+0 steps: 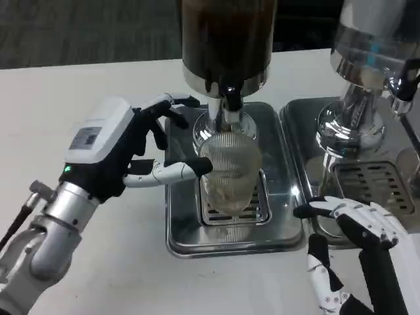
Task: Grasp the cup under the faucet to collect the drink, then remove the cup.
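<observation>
My left hand reaches in from the left toward the ribbed glass cup, which stands on the slotted grate of the steel drip tray, directly beneath the faucet of the dark drink dispenser. One of my fingers lies across the cup's left side with its tip touching the glass; my other fingers spread up and behind, toward the dispenser's chrome base. They do not press on the far side of the cup, so I only touch it and do not grasp it. The cup sits upright, and its contents are hard to make out through the ribbing.

My right hand hovers at the right, released and holding nothing, its fingers apart over the front corner of a second drip tray. That tray carries a second dispenser with a clear vessel and a polished metal foot.

Both trays sit side by side on the white tabletop, their edges just beside each other.
</observation>
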